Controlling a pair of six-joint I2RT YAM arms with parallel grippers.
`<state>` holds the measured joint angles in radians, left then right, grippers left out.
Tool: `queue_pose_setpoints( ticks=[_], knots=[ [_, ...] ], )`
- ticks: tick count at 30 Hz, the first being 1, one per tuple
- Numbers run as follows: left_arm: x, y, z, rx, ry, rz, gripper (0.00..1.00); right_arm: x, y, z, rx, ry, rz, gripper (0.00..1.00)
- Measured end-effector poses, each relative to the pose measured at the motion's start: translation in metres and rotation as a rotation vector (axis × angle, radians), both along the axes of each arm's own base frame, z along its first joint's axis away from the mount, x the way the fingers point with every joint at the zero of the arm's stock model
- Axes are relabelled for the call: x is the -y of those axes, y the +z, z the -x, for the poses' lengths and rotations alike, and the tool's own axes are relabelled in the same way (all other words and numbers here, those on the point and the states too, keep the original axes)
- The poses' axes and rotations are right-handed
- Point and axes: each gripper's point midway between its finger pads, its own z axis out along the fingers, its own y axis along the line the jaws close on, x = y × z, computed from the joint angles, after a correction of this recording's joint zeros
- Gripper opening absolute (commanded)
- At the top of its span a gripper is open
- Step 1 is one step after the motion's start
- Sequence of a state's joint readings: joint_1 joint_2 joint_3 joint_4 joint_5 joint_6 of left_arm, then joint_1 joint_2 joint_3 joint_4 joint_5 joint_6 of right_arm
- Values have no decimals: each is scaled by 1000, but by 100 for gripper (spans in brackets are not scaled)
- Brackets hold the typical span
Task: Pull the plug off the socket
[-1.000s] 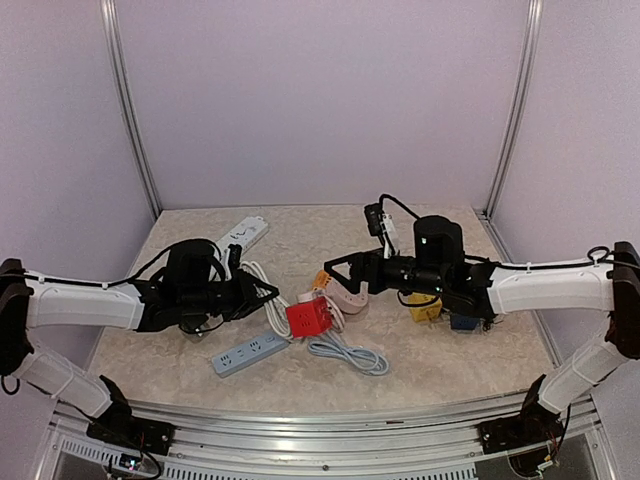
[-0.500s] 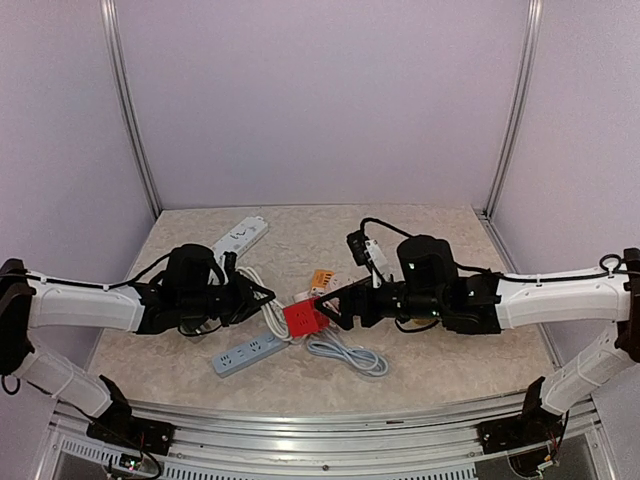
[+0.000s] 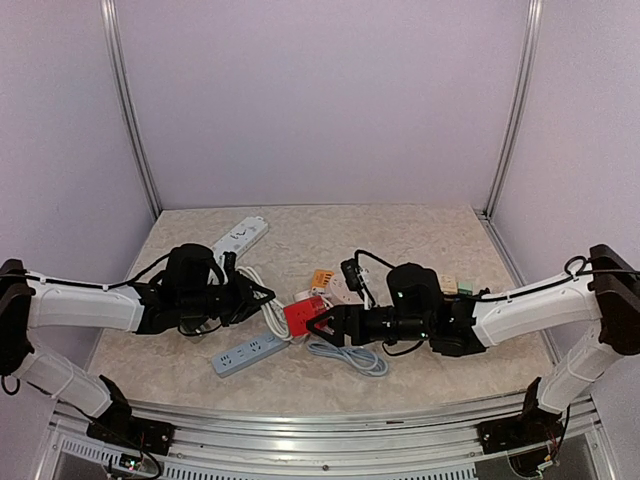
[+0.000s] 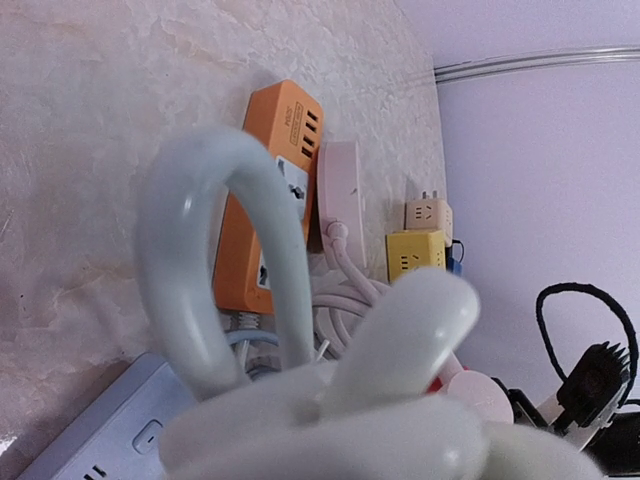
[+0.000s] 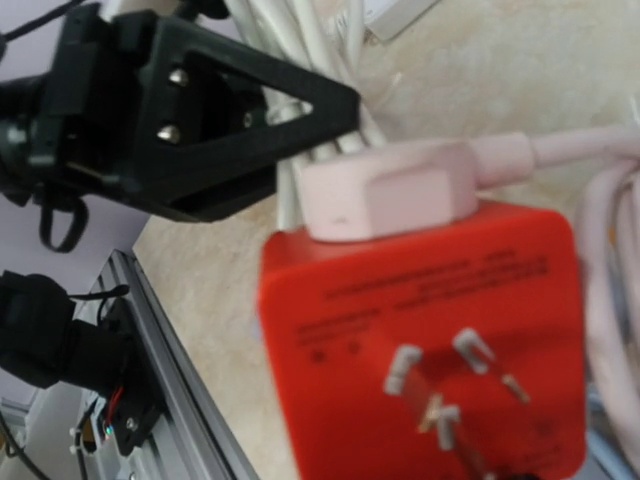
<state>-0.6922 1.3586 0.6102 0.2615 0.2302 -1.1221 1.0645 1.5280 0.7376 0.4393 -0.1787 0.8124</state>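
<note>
Gripping a white cable (image 4: 175, 260), the left gripper (image 3: 265, 293) has its jaws pressed together on the cord, left of the middle of the table (image 3: 420, 230). In the right wrist view its black tip (image 5: 330, 105) meets the bundle of white cords just behind the plug. In the left wrist view the cord loops so close to the lens that it blocks the lower middle of the picture.

A pink plug (image 5: 385, 190) sits pushed into one face of a red socket block (image 5: 420, 300), and its pink cord leads off to the side. The block lies near the middle of the table, between the two grippers, with its metal prongs (image 5: 440, 385) turned toward the right wrist camera.

From above, the right gripper (image 3: 318, 326) is low at the block's near right corner with its jaws spread. Whether the fingers touch the red plastic cannot be told.

An orange adapter (image 3: 320, 279) rests just behind the block. A pale blue power strip (image 3: 248, 352) lies nearer the front edge under the left gripper, and a coiled grey cable (image 3: 350, 356) lies in front of the right gripper. A white power strip (image 3: 240, 236) sits well apart toward the back left. A yellow adapter (image 4: 415, 255) stands further off, beyond the orange one.
</note>
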Motion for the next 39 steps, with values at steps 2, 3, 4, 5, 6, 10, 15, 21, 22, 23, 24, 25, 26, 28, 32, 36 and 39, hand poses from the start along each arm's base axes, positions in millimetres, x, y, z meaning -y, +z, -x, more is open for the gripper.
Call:
queue_pose_setpoints(
  ticks=[2, 3, 4, 5, 6, 10, 15, 21, 22, 23, 24, 25, 26, 28, 32, 36, 39],
  knots=[
    [0, 0, 0, 0, -2, 1, 0, -1, -5, -1, -17, -8, 5, 82],
    [0, 0, 0, -1, -2, 0, 0, -1, -8, -2, -22, -13, 9, 83],
    [0, 0, 0, -1, -2, 1, 0, -1, -10, -3, -27, -18, 13, 83],
    [0, 0, 0, -1, -2, 0, 0, -1, -13, -4, -30, -24, 18, 83],
    [0, 0, 0, -1, -1, 0, 0, 0, -16, -5, -34, -32, 24, 84],
    [0, 0, 0, -1, -4, 3, 0, 1, -26, -9, -50, -60, 44, 85],
    [1, 0, 1, -2, -7, 3, 0, -1, -32, -11, -46, -65, 48, 66],
    [-1, 0, -1, 0, -5, 1, 0, -8, -32, -13, -35, -38, 30, 64],
    [-2, 0, -1, 0, -2, 1, 0, -8, -32, -14, -33, -36, 30, 66],
    [-2, 0, -2, 0, -1, 1, 0, -10, -33, -15, -31, -33, 29, 69],
    [-2, 1, -2, 1, -1, 2, 0, -11, -33, -17, -29, -34, 26, 72],
    [-1, 1, -2, 1, -2, 4, 0, -11, -34, -19, -27, -33, 22, 74],
    [-1, 1, -2, 1, -4, 4, 0, -12, -34, -19, -27, -30, 18, 76],
    [-1, 1, -1, 0, -7, 5, 0, -14, -35, -21, -25, -24, 7, 76],
    [-1, 3, -2, 3, -6, 7, 0, -13, -33, -24, -22, -22, -3, 75],
    [0, 4, -3, 8, -7, 13, 0, -11, -31, -29, 0, -21, -4, 74],
    [1, 5, -3, 10, -9, 17, 0, -10, -30, -33, 18, -18, -4, 76]
  ],
)
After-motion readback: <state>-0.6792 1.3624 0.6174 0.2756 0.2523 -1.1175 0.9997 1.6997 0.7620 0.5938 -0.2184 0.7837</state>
